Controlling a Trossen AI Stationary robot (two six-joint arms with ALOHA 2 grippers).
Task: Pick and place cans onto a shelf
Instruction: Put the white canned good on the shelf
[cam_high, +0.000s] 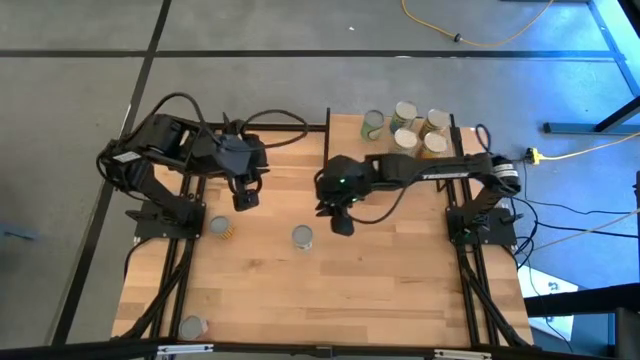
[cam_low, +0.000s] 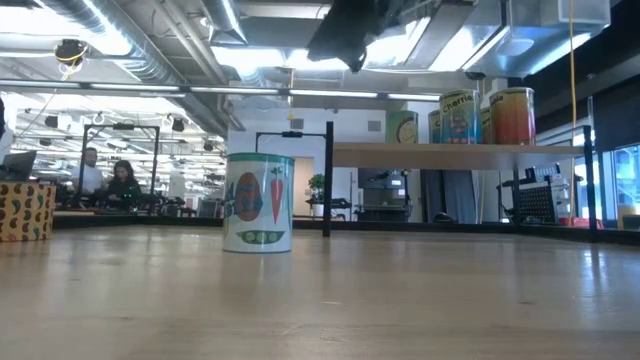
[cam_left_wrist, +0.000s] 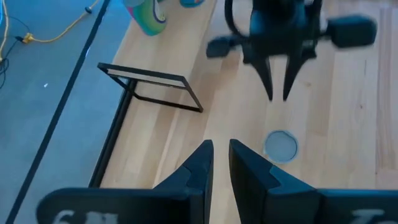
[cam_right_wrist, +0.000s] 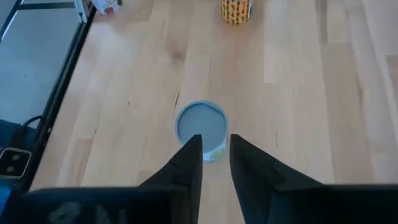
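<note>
A can (cam_high: 302, 236) is seen upright mid-table (cam_high: 330, 300), axis vertical, lid up, apart from the right gripper (cam_high: 341, 223), whose fingers are narrowly parted and empty above it. The left gripper (cam_high: 243, 199) is held nearly closed, empty. Other cans (cam_high: 412, 128) are stood on the shelf (cam_high: 345, 140); a yellow can (cam_high: 220, 228) and a corner can (cam_high: 192, 326) are nearby.

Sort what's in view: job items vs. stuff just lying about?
Job:
- shelf with five cans
- can under right pincer
- yellow can
- can at table's near edge

Lying about:
- yellow cable on floor
- people beyond table
</note>
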